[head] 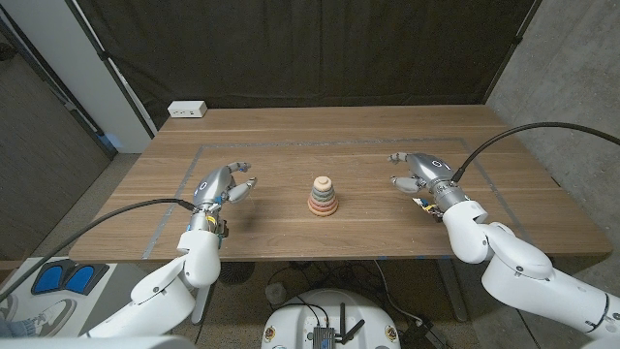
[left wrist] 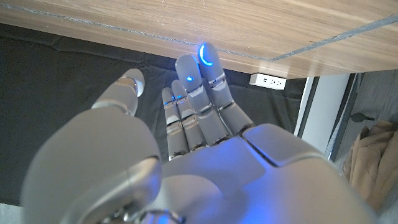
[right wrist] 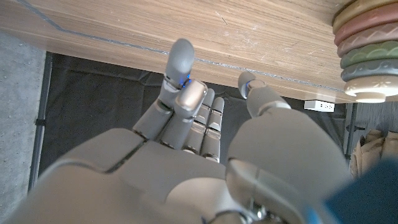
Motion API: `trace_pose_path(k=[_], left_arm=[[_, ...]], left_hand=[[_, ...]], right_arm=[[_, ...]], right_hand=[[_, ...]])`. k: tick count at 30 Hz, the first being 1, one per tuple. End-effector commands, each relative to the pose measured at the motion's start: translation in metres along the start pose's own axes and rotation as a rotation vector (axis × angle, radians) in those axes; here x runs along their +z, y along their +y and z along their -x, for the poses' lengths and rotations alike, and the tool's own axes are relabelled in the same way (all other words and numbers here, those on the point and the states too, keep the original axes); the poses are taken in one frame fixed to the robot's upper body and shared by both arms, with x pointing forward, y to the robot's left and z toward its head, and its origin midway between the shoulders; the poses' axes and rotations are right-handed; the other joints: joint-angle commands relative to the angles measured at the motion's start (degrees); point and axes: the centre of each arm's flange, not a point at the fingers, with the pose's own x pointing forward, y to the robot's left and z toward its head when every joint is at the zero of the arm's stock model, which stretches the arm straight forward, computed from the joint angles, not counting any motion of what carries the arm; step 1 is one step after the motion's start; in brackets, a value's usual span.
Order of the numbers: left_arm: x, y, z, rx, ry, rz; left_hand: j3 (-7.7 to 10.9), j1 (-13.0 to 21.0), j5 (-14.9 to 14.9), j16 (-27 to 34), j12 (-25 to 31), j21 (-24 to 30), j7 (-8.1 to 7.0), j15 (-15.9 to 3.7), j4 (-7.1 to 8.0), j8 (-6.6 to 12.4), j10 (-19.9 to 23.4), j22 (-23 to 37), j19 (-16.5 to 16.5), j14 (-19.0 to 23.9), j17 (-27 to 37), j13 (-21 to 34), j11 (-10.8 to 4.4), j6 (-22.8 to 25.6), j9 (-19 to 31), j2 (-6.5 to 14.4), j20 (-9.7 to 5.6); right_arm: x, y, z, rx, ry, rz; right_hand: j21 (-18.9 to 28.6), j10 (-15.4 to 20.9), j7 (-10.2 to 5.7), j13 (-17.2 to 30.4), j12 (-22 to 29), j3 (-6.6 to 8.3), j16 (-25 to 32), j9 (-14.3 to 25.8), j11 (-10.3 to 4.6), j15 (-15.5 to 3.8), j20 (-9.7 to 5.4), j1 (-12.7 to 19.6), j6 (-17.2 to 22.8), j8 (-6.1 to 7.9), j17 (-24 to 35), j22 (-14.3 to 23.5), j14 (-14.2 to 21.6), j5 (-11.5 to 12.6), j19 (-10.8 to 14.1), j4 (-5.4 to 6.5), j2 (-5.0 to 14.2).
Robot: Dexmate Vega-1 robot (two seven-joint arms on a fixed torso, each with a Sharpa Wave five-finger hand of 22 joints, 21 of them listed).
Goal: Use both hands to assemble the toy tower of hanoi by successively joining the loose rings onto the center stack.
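Both empty, fingers apart: left robot hand (head: 222, 185) and right robot hand (head: 422, 171) flank the ring stack (head: 323, 196) (scalloped ring edges (right wrist: 367, 46) show from the right wrist) on the tabletop (head: 291, 155).

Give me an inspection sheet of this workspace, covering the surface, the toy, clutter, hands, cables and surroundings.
Surface: wooden table with a thin taped rectangle marked on it.
Job's things: ring stack stands at the table's middle, rings in muted colours, widest at the bottom; no loose rings seen.
Clutter: nothing seen on the table.
Hands: left hand and right hand are open, one on each side of the stack, apart from it, holding nothing.
Cables: a black cable runs along the left arm, another black cable along the right.
Surroundings: black curtain behind the table; white power strip at the far left corner.
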Motion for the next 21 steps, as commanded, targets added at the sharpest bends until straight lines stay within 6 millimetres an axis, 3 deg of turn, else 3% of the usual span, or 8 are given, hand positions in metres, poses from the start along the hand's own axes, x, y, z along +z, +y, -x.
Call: trace_pose_path(k=[1,8,21], left_arm=[[-0.004,0.010,0.010,-0.001,-0.011,0.066],[-0.002,0.013,0.010,0.031,-0.043,-0.044],[0.002,0.002,0.015,0.021,-0.032,-0.050]], left_hand=[[-0.30,0.1,0.0,0.2,0.0,0.2,0.14,-4.61,0.13,-0.21,-0.6,0.1,0.1,-0.2,-0.1,0.0,0.02,-0.7,0.0,-0.8,-8.19],[-0.34,0.3,0.0,0.2,0.0,0.2,-0.06,-4.61,0.20,-0.19,-0.7,0.1,-0.1,-0.3,-0.2,-0.1,-0.03,-0.9,0.0,-1.0,-8.19],[-0.45,0.5,-0.1,0.3,-0.1,0.2,-0.08,-4.61,0.35,-0.16,-1.6,0.2,-0.2,-0.4,-0.3,-0.2,-0.10,-1.3,-0.1,-1.2,-8.16]], right_arm=[[0.000,0.011,0.010,-0.048,0.044,-0.011],[-0.003,0.016,0.014,-0.088,0.081,0.011],[-0.023,0.018,0.014,-0.087,0.112,0.043]], right_hand=[[-0.1,0.7,-0.68,0.5,0.6,0.41,0.5,0.2,-1.09,-1.72,-3.66,1.4,0.1,0.15,0.2,0.3,-0.3,-0.1,-0.4,0.01,-0.29],[0.0,1.1,-1.25,0.7,0.9,0.42,0.4,0.4,-1.48,-1.72,-3.63,2.1,0.4,0.35,0.2,0.3,-0.6,-0.3,-0.7,0.12,-0.49],[0.1,0.7,-1.35,1.0,0.8,0.23,0.2,0.5,-1.35,-1.69,-3.59,2.7,-0.2,0.21,0.1,0.4,-1.2,-0.6,-1.2,0.38,-0.85]])
